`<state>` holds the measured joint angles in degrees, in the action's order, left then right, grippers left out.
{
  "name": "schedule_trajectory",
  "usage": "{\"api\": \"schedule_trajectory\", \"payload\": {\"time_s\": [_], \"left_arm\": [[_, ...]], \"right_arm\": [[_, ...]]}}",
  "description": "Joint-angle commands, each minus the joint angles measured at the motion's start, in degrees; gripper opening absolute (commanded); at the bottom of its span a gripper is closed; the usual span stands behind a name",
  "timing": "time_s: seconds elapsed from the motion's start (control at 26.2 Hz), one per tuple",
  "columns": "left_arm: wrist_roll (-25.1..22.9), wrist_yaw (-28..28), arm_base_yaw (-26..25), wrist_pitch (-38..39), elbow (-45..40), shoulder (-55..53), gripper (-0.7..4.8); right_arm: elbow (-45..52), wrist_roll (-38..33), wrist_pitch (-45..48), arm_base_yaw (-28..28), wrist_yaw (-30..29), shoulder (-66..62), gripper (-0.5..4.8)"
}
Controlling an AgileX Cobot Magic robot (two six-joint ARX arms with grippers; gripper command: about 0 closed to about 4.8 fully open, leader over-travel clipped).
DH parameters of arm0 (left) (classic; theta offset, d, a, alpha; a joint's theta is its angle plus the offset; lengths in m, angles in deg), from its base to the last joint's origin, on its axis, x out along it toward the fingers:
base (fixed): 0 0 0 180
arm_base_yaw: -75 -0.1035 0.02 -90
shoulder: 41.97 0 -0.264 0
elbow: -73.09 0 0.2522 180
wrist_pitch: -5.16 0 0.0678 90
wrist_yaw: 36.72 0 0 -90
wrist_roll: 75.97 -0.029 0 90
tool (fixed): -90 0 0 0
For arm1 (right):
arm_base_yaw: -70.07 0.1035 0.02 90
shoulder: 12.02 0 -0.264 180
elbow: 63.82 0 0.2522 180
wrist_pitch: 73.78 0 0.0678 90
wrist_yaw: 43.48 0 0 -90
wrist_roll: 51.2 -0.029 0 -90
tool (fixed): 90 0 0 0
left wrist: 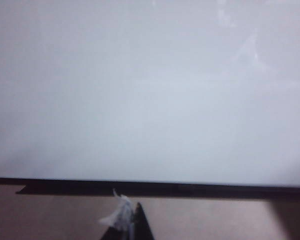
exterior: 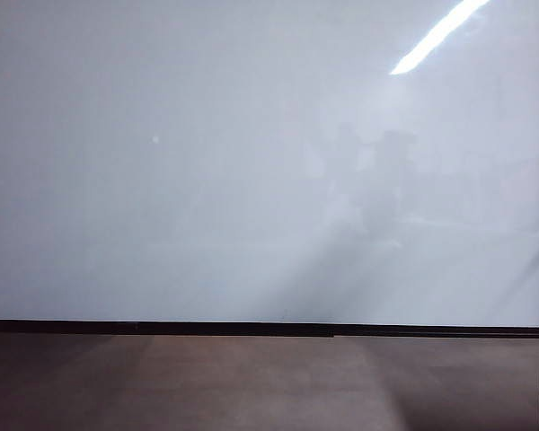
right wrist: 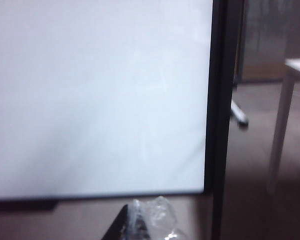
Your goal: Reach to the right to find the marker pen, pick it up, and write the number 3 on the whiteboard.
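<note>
The whiteboard (exterior: 251, 180) is filling nearly the whole exterior view, standing upright with its black lower frame running above a brown floor (exterior: 251, 386); its surface is showing only glare and faint reflections, with no writing on it. No arm is appearing in that view.

In the left wrist view the left gripper (left wrist: 132, 222) is peeking in at the frame's edge, facing the board (left wrist: 150, 90) from just short of its lower frame. Its dark fingertips, with a crinkled clear wrap on them, are lying together, holding nothing.

In the right wrist view the right gripper (right wrist: 145, 222) is sitting near the board's (right wrist: 100, 100) lower right corner, fingertips also wrapped in clear film, closed tight and empty. Beyond the board's right frame, a pale table leg (right wrist: 280, 130) is standing on the floor. The pen is not showing in any view.
</note>
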<state>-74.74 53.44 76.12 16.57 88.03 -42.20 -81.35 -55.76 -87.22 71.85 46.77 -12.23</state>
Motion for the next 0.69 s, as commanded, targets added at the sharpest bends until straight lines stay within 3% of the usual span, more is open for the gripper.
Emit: {"api": "schedule_trajectory", "payload": {"time_s": [0.04,0.23,0.34,0.69], "left_arm": [[3.54,-0.39,-0.04,1.53,3.23,-0.02,-0.05],[3.72,-0.42,-0.04,3.63,7.34,-0.24,-0.05],[3.69,-0.98,-0.04,4.70,11.74,-2.36,-0.05],[2.14,-11.41,0.00,4.72,24.90,-19.96,-0.05]], "right_arm": [[-3.93,-0.39,-1.31,0.04,0.09,0.07,-0.01],[-8.59,-0.39,-2.25,0.04,3.04,0.07,-0.01],[-13.05,-0.37,-3.72,0.04,8.28,-0.92,-0.02],[-24.33,-0.37,-4.94,0.04,8.83,-11.65,-0.01]]}}
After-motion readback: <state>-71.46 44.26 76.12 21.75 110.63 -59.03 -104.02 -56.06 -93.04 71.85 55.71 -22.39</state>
